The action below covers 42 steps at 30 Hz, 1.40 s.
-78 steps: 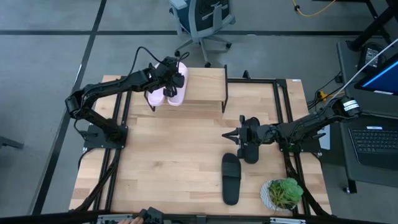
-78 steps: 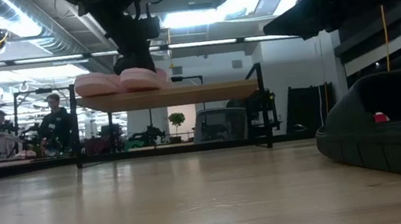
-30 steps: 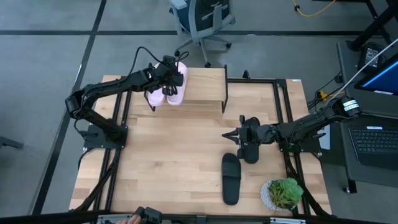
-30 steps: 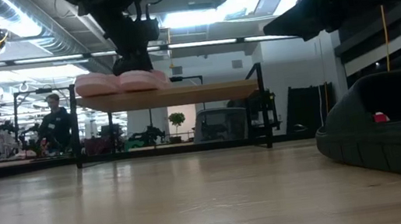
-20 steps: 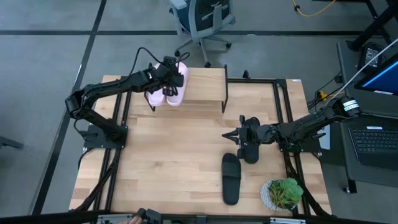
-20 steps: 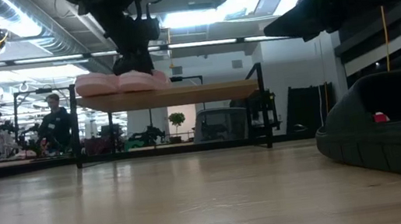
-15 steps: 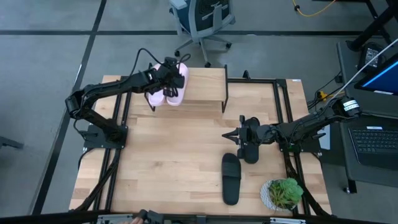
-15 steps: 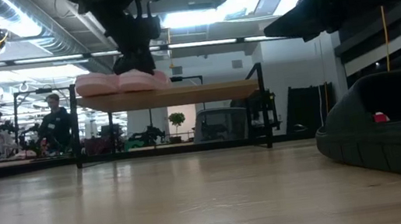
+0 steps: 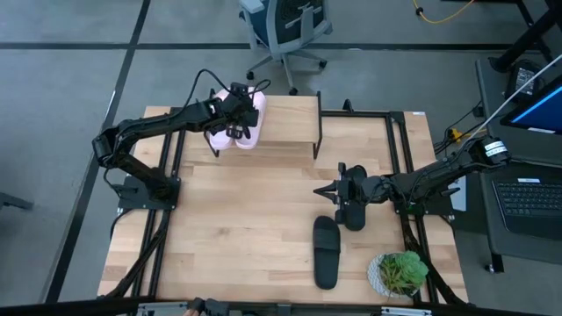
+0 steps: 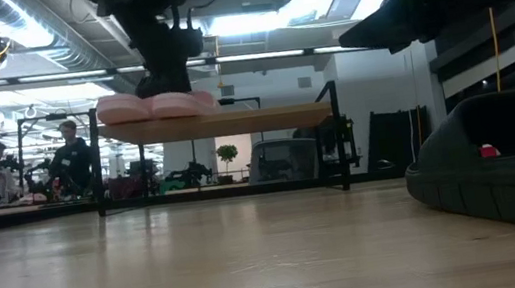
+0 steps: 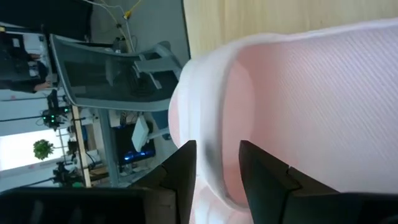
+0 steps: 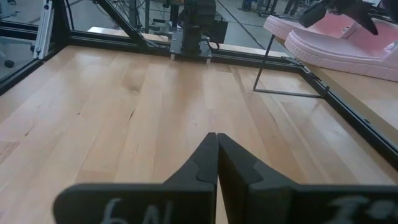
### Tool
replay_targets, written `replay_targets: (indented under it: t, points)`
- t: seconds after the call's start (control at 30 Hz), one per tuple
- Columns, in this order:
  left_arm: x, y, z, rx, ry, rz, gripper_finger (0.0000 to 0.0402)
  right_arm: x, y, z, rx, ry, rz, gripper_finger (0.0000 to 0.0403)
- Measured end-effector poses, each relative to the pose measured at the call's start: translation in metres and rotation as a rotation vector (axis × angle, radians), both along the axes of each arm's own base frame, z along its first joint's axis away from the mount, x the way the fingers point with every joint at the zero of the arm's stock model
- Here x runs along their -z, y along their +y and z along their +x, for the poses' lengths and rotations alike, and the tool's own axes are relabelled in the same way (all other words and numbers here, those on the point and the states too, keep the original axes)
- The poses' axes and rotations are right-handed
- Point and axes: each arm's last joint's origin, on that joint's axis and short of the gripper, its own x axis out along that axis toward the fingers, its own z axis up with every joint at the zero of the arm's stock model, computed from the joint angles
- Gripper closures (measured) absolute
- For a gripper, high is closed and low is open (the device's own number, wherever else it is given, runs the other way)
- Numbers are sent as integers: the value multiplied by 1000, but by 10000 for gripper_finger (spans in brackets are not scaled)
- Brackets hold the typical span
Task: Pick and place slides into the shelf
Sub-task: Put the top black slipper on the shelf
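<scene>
On the light wooden plank shelf (image 9: 285,118), two pale pink ribbed foam slides (image 9: 247,123) lie beside the spread-fingered left gripper (image 9: 235,112); two smooth black slides (image 9: 326,252) remain near the pinched-together right gripper (image 9: 321,191).

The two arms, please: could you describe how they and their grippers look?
Both arms are dark, slim and jointed. A black cable loops above the left gripper. The right gripper has flat, dark, tapering fingers, and pale handwritten marks on its body.
</scene>
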Motion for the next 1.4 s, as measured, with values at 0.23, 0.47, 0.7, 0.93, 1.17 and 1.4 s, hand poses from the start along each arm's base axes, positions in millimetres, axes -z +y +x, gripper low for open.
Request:
replay_targets:
  t: [0.23,0.47,0.7,0.93,1.17,1.4]
  points:
    - [0,-7,4,12,12,11,288,0,0,0,0,0,0,393]
    - [0,-19,8,10,50,59,288,0,0,0,0,0,0,393]
    - [-12,-37,6,46,29,76,288,0,0,0,1,1,3,393]
    - [-42,-61,-12,80,-106,106,288,1,0,0,1,11,3,393]
    - [-78,-89,-45,113,-432,-16,288,0,0,0,1,-1,3,393]
    - [-90,-108,-74,122,-685,-349,298,-6,1,1,-17,-60,-22,393]
